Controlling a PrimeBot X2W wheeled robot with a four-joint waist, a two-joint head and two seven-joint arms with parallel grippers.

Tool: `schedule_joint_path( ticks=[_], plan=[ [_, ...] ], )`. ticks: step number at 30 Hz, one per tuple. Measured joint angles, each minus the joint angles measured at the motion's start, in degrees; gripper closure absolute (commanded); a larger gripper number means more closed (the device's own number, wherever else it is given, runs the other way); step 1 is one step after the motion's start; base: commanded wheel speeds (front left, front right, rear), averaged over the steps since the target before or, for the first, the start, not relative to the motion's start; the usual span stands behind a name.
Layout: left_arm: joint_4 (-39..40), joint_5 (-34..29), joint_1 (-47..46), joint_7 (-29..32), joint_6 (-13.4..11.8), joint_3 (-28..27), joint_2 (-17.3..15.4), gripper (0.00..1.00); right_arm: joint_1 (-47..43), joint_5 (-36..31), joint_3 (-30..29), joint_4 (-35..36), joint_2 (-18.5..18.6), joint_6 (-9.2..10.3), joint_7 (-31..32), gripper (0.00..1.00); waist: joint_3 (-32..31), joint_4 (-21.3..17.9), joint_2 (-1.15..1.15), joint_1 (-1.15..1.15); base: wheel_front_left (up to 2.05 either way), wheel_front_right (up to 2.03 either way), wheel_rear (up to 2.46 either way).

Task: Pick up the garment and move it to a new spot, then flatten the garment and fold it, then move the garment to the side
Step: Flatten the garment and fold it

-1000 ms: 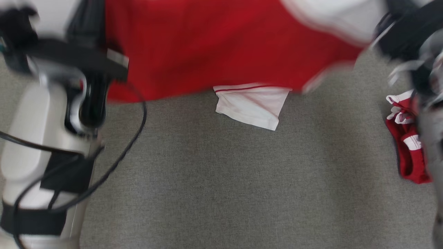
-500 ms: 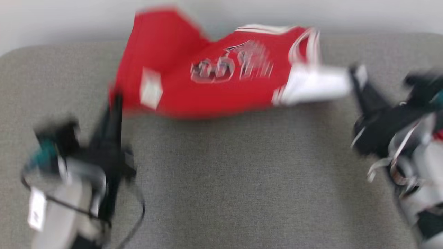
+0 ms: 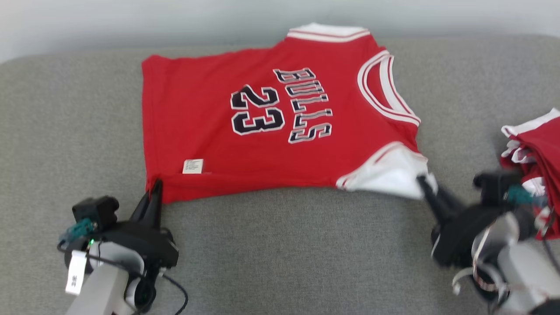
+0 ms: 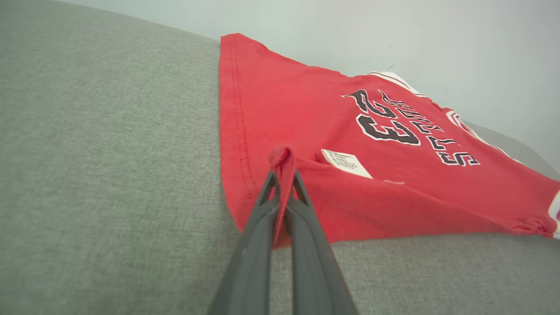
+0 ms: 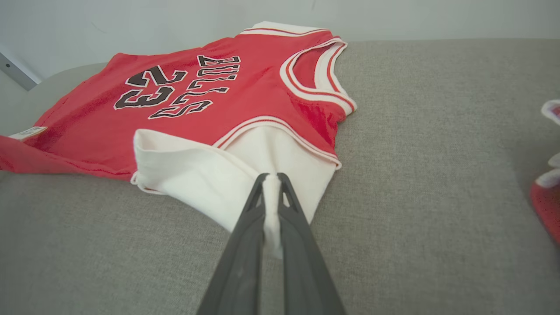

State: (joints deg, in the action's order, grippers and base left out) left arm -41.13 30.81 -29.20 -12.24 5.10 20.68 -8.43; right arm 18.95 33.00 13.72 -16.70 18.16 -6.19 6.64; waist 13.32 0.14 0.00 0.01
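- Red jersey [image 3: 262, 131], blurred and rumpled a moment earlier, now lies spread on the grey bench [image 3: 280, 253].
- Held low, left fingers [image 4: 256, 232] pinch its hem corner and right fingers [image 5: 245, 245] its white sleeve; cloth stretches ahead between them.

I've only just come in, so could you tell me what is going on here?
The robot has a red jersey laid out on the grey cushion. Its left claw is shut on the hem corner, its right claw on the white sleeve. No fold has been made yet. More red clothes lie at the right.
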Motion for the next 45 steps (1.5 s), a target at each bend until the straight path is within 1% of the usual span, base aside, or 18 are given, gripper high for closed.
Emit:
schedule_joint_path(
  ticks=[3,7,11,14,18,22,28,29,30,31,36,41,43,45],
  plan=[
    [-0.5,0.0,1.1,-0.5,0.3,0.1,-0.4,1.00,-3.6,1.5,0.6,1.1,-0.2,-0.37,-0.1,1.00,-1.3,0.2,0.00,0.00,0.00,0.00,0.00],
    [-1.2,0.0,4.8,-1.2,0.6,0.0,-1.7,1.00,-9.9,3.4,1.5,3.6,-0.1,-0.45,-0.1,1.00,-4.3,0.4,0.00,-0.01,0.00,0.00,0.00],
    [-1.8,0.1,8.8,-1.5,1.0,-0.5,-2.6,1.00,-13.9,4.6,2.8,5.2,0.2,-0.69,0.0,1.00,-7.4,0.5,-0.01,-0.01,0.00,0.00,0.00],
    [-1.8,0.8,13.3,-1.9,1.0,-1.2,-2.6,1.00,-18.0,5.9,4.3,6.8,0.4,-0.70,1.3,1.00,-10.5,0.4,-0.01,-0.02,0.00,0.00,0.00],
    [-1.3,2.0,15.9,-1.9,1.0,-1.9,-2.6,1.00,-23.4,8.0,6.0,8.5,0.4,-0.87,3.2,1.00,-13.0,0.3,-0.01,-0.02,0.00,0.00,0.00],
    [-0.8,2.0,16.5,-1.9,1.0,-2.7,-2.7,1.00,-24.5,9.5,6.6,10.1,0.5,-0.87,4.3,1.00,-14.3,0.1,-0.01,-0.02,0.00,0.00,0.00],
    [-0.8,2.4,18.4,-2.0,1.0,-3.4,-2.5,1.00,-24.6,9.8,8.5,11.4,0.8,-0.87,6.3,1.00,-14.3,0.0,-0.01,-0.01,0.00,0.00,0.00],
    [-1.0,2.4,18.6,-2.0,0.9,-3.4,-2.5,0.66,-24.5,9.8,8.8,11.4,0.8,-0.87,6.5,0.89,-14.2,0.0,-0.01,-0.01,0.00,0.00,0.00],
    [-1.1,2.4,18.7,-2.0,0.9,-3.5,-2.4,0.00,-24.4,9.8,9.0,11.4,0.7,-0.87,6.5,0.13,-14.2,0.0,-0.01,-0.01,0.00,0.00,0.00],
    [-1.3,2.4,18.8,-2.0,0.9,-3.5,-2.4,0.00,-24.2,9.8,9.2,11.3,0.6,-0.87,6.6,0.00,-14.1,-0.1,-0.01,-0.01,0.00,0.00,0.00],
    [-2.2,2.2,19.7,-2.0,0.7,-3.3,-2.4,0.00,-24.2,9.8,10.7,10.3,0.2,-0.87,7.9,0.00,-13.8,0.0,-0.01,-0.01,0.00,0.00,0.00],
    [-2.6,2.1,20.6,-2.0,0.4,-4.3,-3.9,0.00,-24.4,9.1,11.0,9.5,1.6,-0.87,8.6,0.00,-13.9,0.5,-0.01,-0.01,0.00,0.00,0.00],
    [-2.4,2.1,21.3,-2.0,-0.4,-5.7,-4.7,0.00,-24.4,8.0,10.5,9.6,2.4,-0.79,8.4,0.00,-14.1,0.7,-0.01,0.00,0.00,0.00,0.00],
    [-1.5,2.1,22.3,-2.0,-1.4,-7.6,-5.6,0.00,-24.3,7.5,9.3,10.3,2.5,-0.16,7.3,0.00,-14.4,0.9,-0.01,-0.01,0.00,0.00,0.00]
  ],
)
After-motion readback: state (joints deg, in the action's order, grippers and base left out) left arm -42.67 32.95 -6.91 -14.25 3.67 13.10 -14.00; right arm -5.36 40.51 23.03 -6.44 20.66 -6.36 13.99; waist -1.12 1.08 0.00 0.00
